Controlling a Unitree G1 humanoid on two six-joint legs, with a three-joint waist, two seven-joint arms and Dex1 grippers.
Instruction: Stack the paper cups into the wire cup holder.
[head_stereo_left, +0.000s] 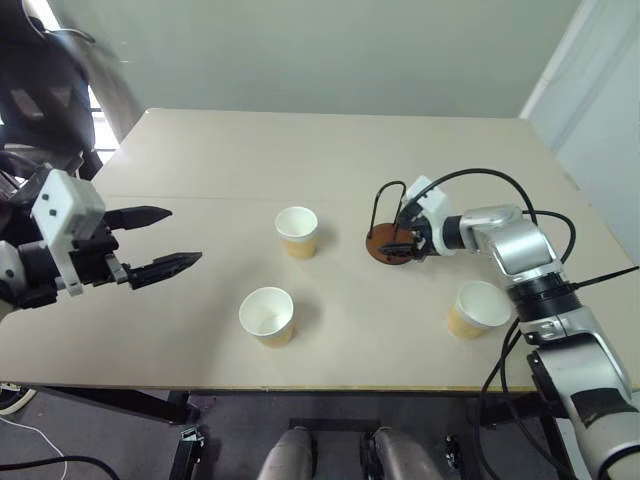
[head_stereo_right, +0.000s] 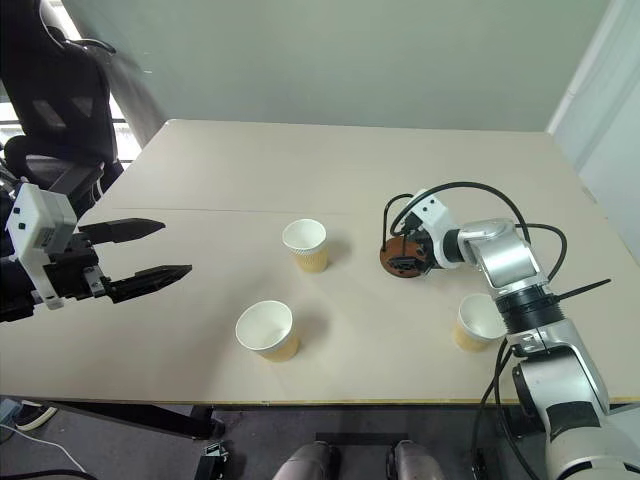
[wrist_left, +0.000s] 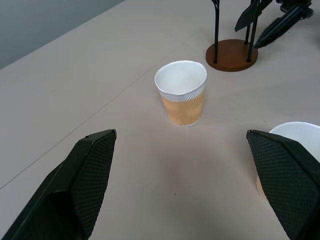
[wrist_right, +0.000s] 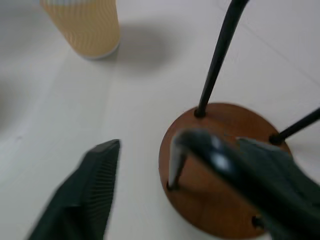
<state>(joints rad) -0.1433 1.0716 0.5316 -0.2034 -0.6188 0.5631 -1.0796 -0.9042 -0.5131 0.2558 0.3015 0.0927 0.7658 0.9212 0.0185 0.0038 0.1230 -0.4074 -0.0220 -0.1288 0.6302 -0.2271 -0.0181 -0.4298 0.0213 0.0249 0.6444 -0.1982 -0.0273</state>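
Observation:
Three tan paper cups stand upright on the table: one in the middle (head_stereo_left: 297, 232), one nearer the front (head_stereo_left: 267, 316), and one at the front right (head_stereo_left: 478, 309). The wire cup holder (head_stereo_left: 385, 212) has a reddish-brown disc base with thin black wire loops and stands right of the middle cup, with no cup in it. My right gripper (head_stereo_left: 396, 240) is up among the holder's wires. In the right wrist view its fingers (wrist_right: 95, 190) stand apart, with one wire upright between them. My left gripper (head_stereo_left: 183, 235) hovers open at the left, pointing toward the cups, which are well away from it.
The beige table (head_stereo_left: 300, 150) stretches far back behind the cups. A black office chair (head_stereo_right: 60, 90) stands beyond the table's left corner. Black cables loop over my right forearm (head_stereo_left: 520, 250) close to the holder.

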